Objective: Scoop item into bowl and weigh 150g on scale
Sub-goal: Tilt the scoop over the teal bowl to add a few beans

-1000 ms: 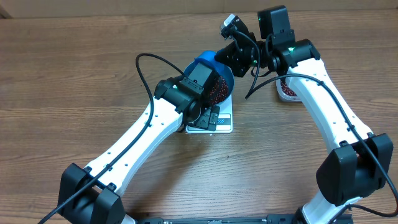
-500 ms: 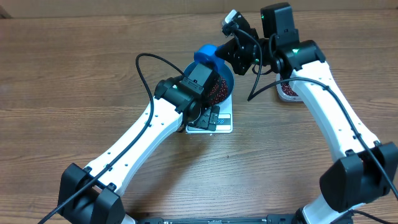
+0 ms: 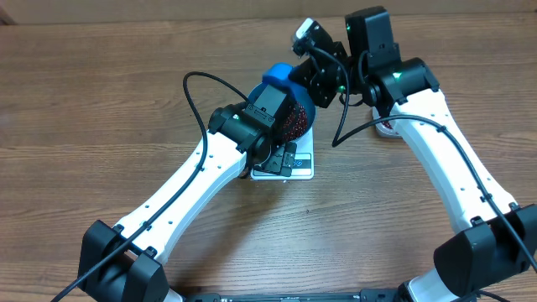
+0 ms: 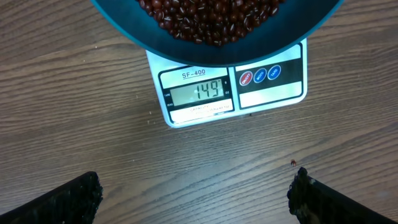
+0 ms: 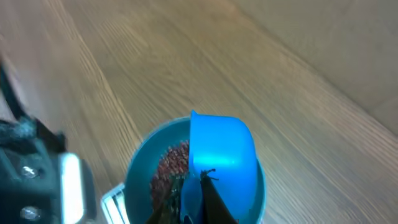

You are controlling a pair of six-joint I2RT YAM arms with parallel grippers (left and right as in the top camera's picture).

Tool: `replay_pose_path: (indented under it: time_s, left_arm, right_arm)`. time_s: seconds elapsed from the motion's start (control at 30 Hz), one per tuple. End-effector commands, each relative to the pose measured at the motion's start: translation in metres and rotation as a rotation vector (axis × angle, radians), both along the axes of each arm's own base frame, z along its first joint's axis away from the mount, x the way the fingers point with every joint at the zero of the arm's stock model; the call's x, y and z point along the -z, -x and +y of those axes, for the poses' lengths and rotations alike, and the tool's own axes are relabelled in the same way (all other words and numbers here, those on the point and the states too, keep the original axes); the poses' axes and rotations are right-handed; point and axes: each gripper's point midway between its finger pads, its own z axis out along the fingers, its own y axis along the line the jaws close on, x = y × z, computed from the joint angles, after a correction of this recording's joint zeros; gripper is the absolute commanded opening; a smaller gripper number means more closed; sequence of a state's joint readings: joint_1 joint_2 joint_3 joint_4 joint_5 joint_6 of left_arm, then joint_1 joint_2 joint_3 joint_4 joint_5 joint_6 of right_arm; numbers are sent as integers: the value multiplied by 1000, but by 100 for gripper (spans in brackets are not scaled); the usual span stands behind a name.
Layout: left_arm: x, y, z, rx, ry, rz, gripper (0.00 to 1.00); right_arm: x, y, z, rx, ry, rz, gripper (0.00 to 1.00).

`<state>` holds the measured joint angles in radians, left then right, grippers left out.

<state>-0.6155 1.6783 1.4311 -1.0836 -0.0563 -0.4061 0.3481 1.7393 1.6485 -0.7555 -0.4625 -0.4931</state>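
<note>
Overhead view: the white scale (image 3: 299, 164) sits near the middle of the table (image 3: 84, 101), a bit toward the far edge. The blue bowl (image 3: 307, 109) stands on it, with red-brown beans (image 3: 294, 122) inside. The scale's screen shows 149. The left gripper (image 4: 196, 180) hangs by the scale's screen side, spread wide and holding nothing. The right gripper (image 5: 193, 198) pinches the blue scoop (image 5: 221, 149) by its handle over the bowl. That view is blurry, so I cannot tell if beans are in the scoop.
</note>
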Motion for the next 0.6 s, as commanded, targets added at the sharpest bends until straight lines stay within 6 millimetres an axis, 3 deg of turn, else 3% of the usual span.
replay_pose_path:
  time_s: [0.0,0.1,0.57]
  left_arm:
    - [2,3,-2,2,0,8,100]
    - [2,3,-2,2,0,8,100]
    - [2,3,-2,2,0,8,100]
  right_arm:
    - [-23,-6,-9,69,50,-90,4]
    - [-27,5,4,-11,-5,-75,4]
    - [-32,-8,-3,168,-95,16,4]
